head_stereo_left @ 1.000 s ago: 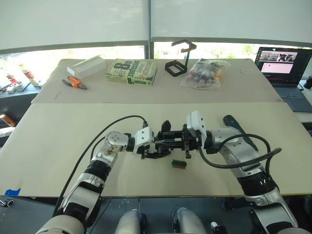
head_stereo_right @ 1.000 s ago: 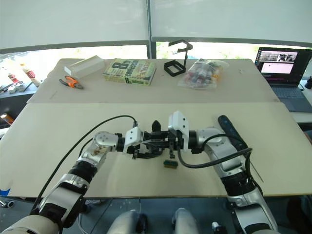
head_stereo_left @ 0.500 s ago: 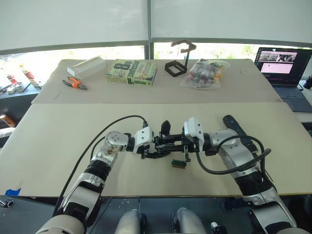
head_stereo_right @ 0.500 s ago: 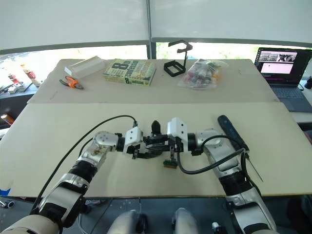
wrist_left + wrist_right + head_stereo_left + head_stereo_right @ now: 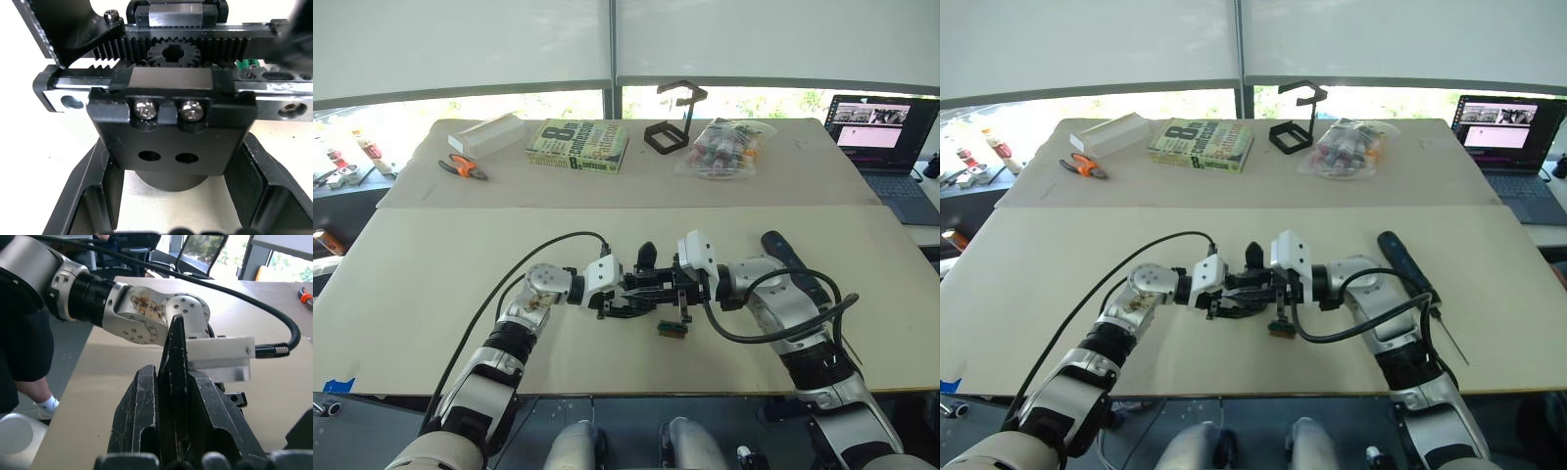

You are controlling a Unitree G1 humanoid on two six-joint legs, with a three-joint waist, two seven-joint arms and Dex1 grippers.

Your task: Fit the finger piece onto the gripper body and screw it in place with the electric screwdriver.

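- Setting: two pale tables pushed together, near one in front of the robot, far one under a bright window w/ blinds.
- Near table, centre: both arms meet over the work area.
- Left gripper: fingers pinched on the gripper body. Left wrist view shows the body close up: black block, two silver screws on its face, toothed racks w/ a small gear between them, round base underneath.
- Right gripper: pressed together on the finger piece, a thin black wedge standing up between the two fingers, tip pointing toward the left arm.
- Finger piece is right at the gripper body; contact cannot be confirmed from the head views.
- Small green-and-brown block lies on the table just below the grippers.
- Screwdriver lies flat on the near table beside the right arm, silver bit toward the near edge, untouched.
- Far table, left to right: orange-handled pliers, white box, book, black wire stand, clear bag of small parts.
- Far right: open laptop, screen lit.
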